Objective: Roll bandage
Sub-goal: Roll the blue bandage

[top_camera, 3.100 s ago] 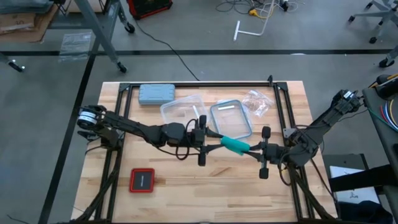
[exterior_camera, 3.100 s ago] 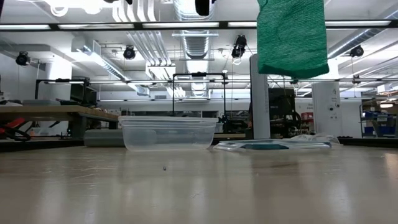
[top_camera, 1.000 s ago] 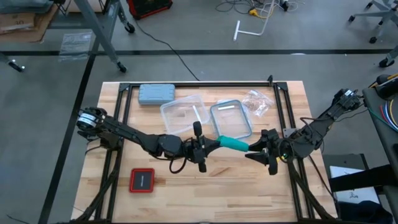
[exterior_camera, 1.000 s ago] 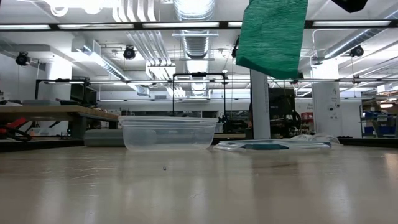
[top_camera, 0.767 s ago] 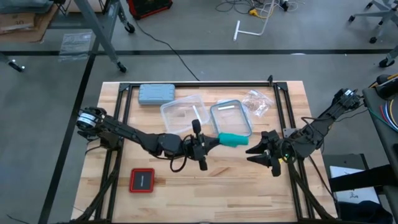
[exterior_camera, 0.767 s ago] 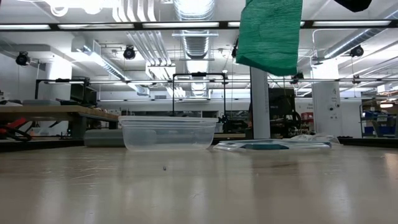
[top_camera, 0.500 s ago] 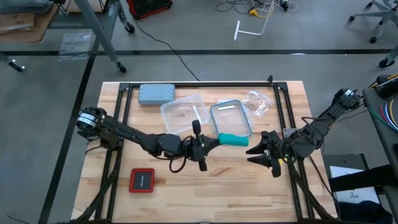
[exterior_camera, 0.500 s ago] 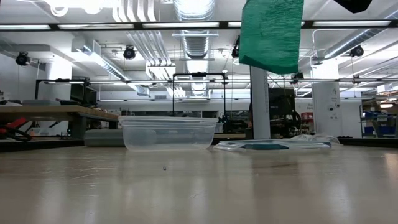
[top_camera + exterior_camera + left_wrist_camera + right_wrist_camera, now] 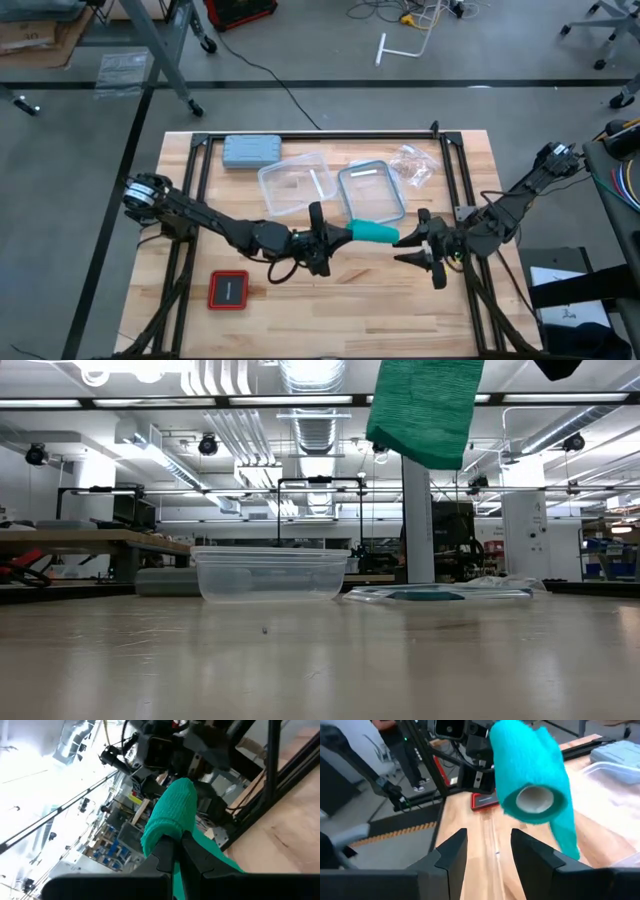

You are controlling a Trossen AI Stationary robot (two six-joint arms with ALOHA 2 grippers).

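High view: left gripper point(image 9: 341, 236) clamps the bandage point(image 9: 373, 233) aloft; right gripper point(image 9: 408, 247) gapes alongside.

The desk point(image 9: 330, 300) is seen from straight above and level from its surface; the bandage point(image 9: 374, 232) is shared by all views, close in both wrist views.

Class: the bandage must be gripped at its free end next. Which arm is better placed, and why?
Probably the right. Its gripper is open, facing the roll end of the bandage, while the left gripper is shut on the other end.
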